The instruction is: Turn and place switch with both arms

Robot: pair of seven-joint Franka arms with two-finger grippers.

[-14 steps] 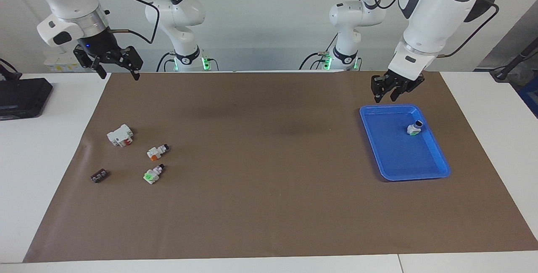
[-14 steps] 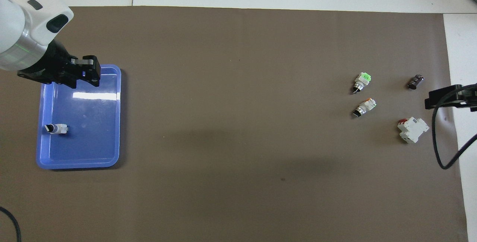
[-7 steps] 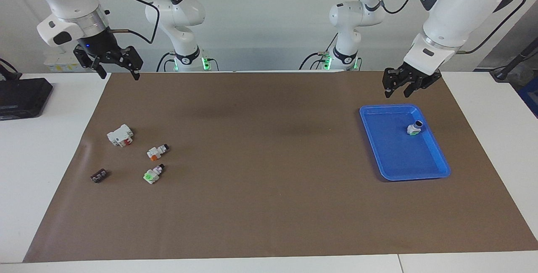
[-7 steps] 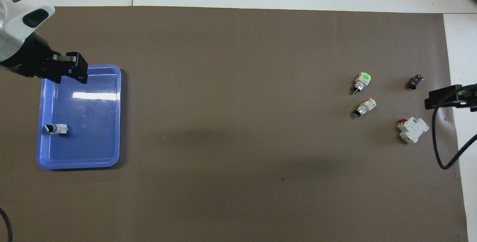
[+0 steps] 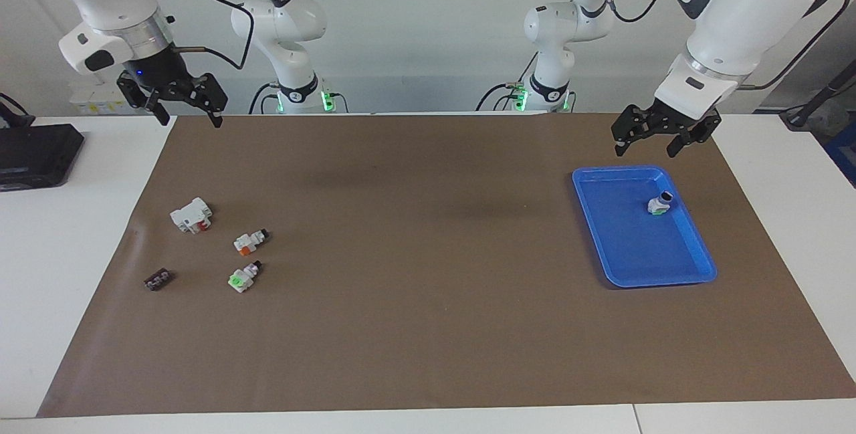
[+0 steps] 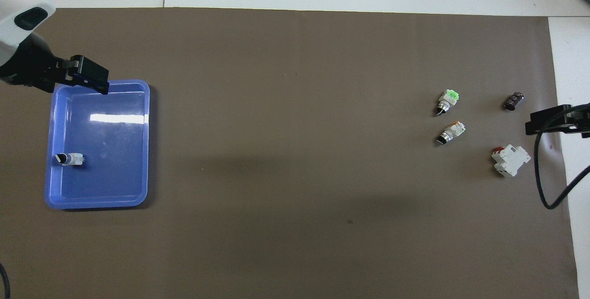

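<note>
the switch (image 5: pixel 659 204) lies in the blue tray (image 5: pixel 622 247), in the half nearer the robots and close to the long wall toward the left arm's end of the table, its black knob pointing at that wall. it touches nothing but the tray floor. the left gripper (image 5: pixel 666 134) hangs in the air over the tray, near its edge farthest from the robots, fingers spread wide and empty. the right gripper (image 5: pixel 182 103) waits at its own end of the table, raised over the mat's edge, fingers likewise apart and holding nothing. judged from its look, the switch is a small, light, rigid plastic part, hard-shelled and probably a bit slick, so it would skate or roll on the smooth tray if nudged. the squared white body looks the safest place to pinch, across its flat sides, rather than the round knob, which would let it twist out of the fingers.
</note>
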